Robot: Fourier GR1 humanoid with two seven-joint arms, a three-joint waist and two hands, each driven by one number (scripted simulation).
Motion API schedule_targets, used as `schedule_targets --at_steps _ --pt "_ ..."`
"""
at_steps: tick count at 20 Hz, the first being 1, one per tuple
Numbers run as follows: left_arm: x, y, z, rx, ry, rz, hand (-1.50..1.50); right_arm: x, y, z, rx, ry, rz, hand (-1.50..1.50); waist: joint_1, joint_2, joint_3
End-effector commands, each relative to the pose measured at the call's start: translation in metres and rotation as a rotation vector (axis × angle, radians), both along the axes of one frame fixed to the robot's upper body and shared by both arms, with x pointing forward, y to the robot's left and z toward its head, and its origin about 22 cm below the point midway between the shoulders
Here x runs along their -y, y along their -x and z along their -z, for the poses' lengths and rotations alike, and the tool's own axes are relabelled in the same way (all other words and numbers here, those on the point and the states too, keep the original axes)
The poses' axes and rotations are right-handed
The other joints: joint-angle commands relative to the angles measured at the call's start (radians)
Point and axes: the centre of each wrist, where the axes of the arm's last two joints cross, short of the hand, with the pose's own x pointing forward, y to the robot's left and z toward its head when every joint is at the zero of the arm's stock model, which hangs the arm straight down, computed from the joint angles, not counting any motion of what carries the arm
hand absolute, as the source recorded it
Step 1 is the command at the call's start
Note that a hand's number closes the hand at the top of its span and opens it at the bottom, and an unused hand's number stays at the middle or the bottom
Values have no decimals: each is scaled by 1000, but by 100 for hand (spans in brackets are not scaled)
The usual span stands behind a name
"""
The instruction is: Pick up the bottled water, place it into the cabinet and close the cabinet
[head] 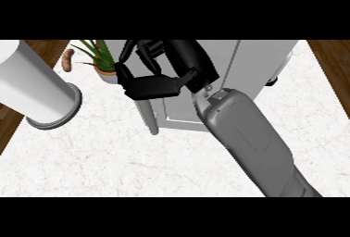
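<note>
The white cabinet stands at the back middle of the marble counter. Its panelled front faces me, with a grey upright bar at its left edge. My right hand comes in from the lower right on its grey forearm and lies over the cabinet's upper left part. Its fingers are relaxed and hold nothing. No bottled water shows anywhere; the hand and forearm hide part of the cabinet. My left hand does not show.
A large white cylinder with a grey rim leans in from the upper left. A potted green plant stands just left of the cabinet, with a small brown object beyond it. Wooden floor borders the counter on both sides.
</note>
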Motion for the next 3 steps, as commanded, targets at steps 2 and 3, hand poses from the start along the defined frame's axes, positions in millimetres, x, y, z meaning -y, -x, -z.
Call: schedule_targets --at_steps 2,3 --pt "1 -4 -7 14 -14 19 150 21 -38 32 -159 39 197 150 8 63 4" --pt "-3 -10 -5 12 -1 -6 150 26 -41 26 -147 41 193 150 -1 67 4"
